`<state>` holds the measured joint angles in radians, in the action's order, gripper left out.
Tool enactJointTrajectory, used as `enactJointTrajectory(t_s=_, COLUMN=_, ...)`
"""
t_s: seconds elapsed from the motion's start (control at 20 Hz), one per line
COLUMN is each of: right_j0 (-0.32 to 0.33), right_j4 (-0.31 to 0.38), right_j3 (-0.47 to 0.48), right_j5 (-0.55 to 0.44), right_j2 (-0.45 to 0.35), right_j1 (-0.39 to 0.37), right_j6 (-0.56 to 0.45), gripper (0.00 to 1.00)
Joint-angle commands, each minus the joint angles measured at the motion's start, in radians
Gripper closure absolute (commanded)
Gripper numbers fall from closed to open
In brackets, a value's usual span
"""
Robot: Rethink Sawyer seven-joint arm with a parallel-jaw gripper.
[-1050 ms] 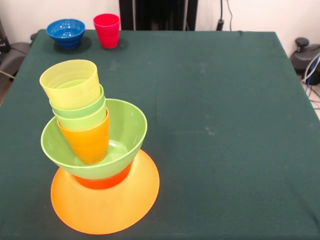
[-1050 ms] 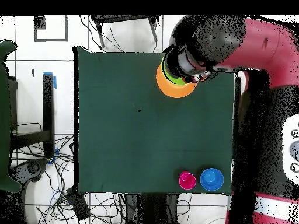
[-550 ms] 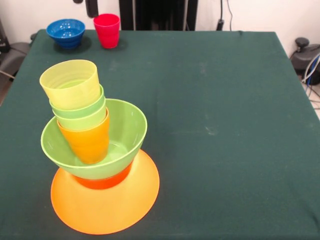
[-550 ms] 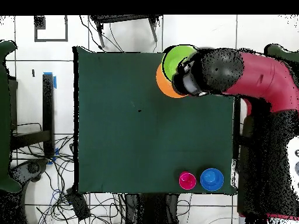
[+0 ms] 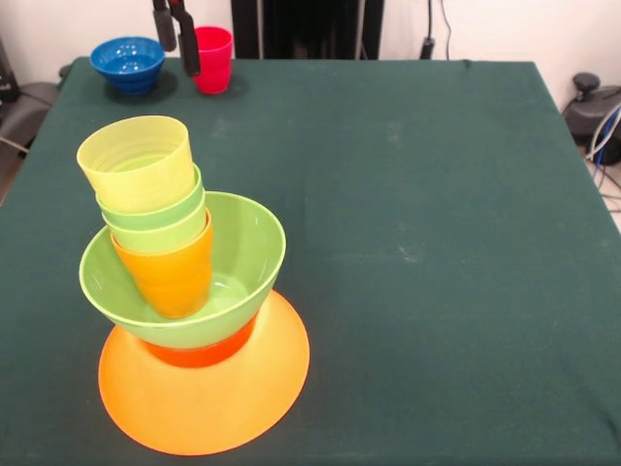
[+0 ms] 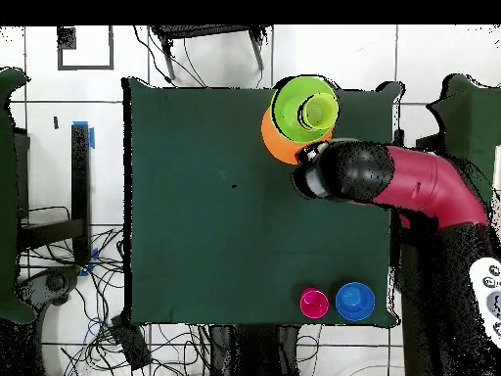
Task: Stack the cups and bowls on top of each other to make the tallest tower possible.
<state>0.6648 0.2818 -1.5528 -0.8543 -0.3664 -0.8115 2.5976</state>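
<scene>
Tower (image 5: 179, 291) sits lower left of frame; I see gripper (image 5: 177, 34) at top edge, fingers apart, empty, well short of blue bowl (image 5: 128, 62) and red cup (image 5: 210, 58).

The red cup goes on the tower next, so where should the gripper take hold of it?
Probably by the rim of the red cup, coming from above: it stands upright, mouth up, and the blue bowl beside it stands apart, leaving room. The gripper hangs well short of it.
</scene>
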Motion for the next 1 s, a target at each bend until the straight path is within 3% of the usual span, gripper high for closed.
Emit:
enactJointTrajectory(t_s=0.05, right_j0=0.008, right_j4=0.117, right_j3=-0.175, right_j5=0.104, right_j2=0.038, right_j1=0.032, right_j6=-0.12, gripper=0.0)
enactJointTrajectory(t_s=1.0, right_j0=0.169, right_j4=0.229, right_j3=-0.253, right_j5=0.18, right_j2=-0.01, right_j1=0.074, right_j6=-0.198, gripper=0.0)
